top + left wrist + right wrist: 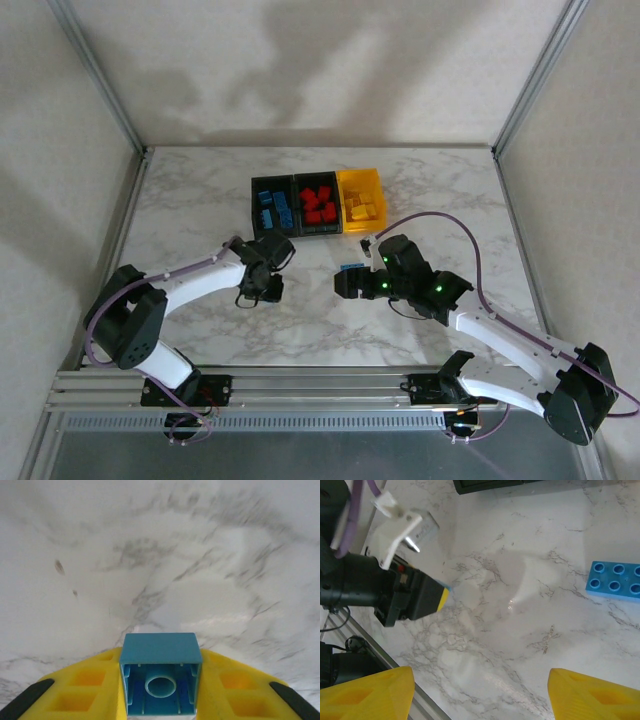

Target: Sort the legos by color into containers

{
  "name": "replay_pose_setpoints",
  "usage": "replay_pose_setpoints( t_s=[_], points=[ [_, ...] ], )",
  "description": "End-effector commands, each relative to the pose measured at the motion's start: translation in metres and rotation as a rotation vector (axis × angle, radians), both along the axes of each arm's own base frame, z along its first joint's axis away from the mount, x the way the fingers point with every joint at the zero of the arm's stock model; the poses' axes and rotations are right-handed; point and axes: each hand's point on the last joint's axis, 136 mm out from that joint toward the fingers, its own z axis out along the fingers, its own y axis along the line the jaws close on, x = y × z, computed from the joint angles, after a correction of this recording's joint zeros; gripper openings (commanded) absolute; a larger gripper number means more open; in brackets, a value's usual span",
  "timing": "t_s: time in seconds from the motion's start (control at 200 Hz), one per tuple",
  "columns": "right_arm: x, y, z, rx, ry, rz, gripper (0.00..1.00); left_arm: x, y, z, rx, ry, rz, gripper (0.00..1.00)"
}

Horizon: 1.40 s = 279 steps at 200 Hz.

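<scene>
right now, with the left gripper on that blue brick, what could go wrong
1. The left gripper pinches the blue brick at the very end of its jaws, hollow side toward the camera. It may slip or twist on the lift.
2. The right gripper hangs open close by, near a second blue brick. If both arms head for the blue bin together, they could collide.

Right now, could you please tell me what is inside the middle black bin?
Red legos lie piled in the middle black bin. How many there are cannot be told, since they cover one another and hide most of the bin's floor.
</scene>
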Motion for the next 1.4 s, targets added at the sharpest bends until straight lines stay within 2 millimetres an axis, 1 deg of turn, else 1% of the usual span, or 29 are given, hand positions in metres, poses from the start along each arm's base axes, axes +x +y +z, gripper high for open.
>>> replay_pose_setpoints(
  t_s=[0.0, 0.085, 0.245, 0.36, 0.486, 0.646, 0.726, 0.816, 0.946, 1.091, 1.217, 1.272, 1.357, 1.392],
  points=[
    [0.007, 0.002, 0.009, 0.030, -0.028, -0.019, 0.71, 0.028, 0.005, 0.034, 0.013, -0.098, 0.046, 0.21],
    [0.011, 0.004, 0.012, 0.041, -0.036, -0.031, 0.71, 0.053, 0.005, 0.054, 0.006, -0.156, 0.076, 0.21],
    [0.018, 0.013, 0.015, 0.090, -0.035, -0.041, 0.70, 0.112, 0.007, 0.091, -0.013, -0.262, 0.157, 0.21],
    [0.021, 0.018, 0.015, 0.106, -0.030, -0.048, 0.70, 0.149, 0.005, 0.104, -0.037, -0.299, 0.194, 0.22],
    [0.023, 0.021, 0.016, 0.104, -0.025, -0.041, 0.70, 0.182, 0.004, 0.107, -0.029, -0.316, 0.223, 0.23],
    [0.024, 0.019, 0.016, 0.090, -0.029, -0.055, 0.69, 0.213, 0.009, 0.091, 0.020, -0.309, 0.259, 0.23],
    [0.024, 0.017, 0.015, 0.088, -0.028, -0.060, 0.69, 0.225, 0.013, 0.081, 0.043, -0.303, 0.280, 0.23],
    [0.024, 0.015, 0.012, 0.078, -0.021, -0.069, 0.69, 0.236, 0.019, 0.070, 0.063, -0.296, 0.303, 0.26],
    [0.025, 0.007, 0.008, 0.044, -0.022, -0.098, 0.69, 0.247, 0.023, 0.057, 0.075, -0.283, 0.320, 0.28],
    [0.026, 0.006, 0.009, 0.049, -0.026, -0.110, 0.69, 0.251, 0.017, 0.046, 0.058, -0.259, 0.319, 0.28],
    [0.026, 0.004, 0.006, 0.042, -0.024, -0.116, 0.69, 0.253, 0.017, 0.041, 0.060, -0.254, 0.323, 0.31],
    [0.026, 0.004, 0.004, 0.036, -0.022, -0.115, 0.69, 0.252, 0.017, 0.039, 0.063, -0.249, 0.323, 0.35],
    [0.026, 0.003, 0.005, 0.031, -0.022, -0.118, 0.69, 0.251, 0.017, 0.037, 0.065, -0.244, 0.322, 0.44],
    [0.026, 0.003, 0.005, 0.029, -0.023, -0.119, 0.69, 0.250, 0.017, 0.038, 0.064, -0.242, 0.320, 0.45]
  ],
)
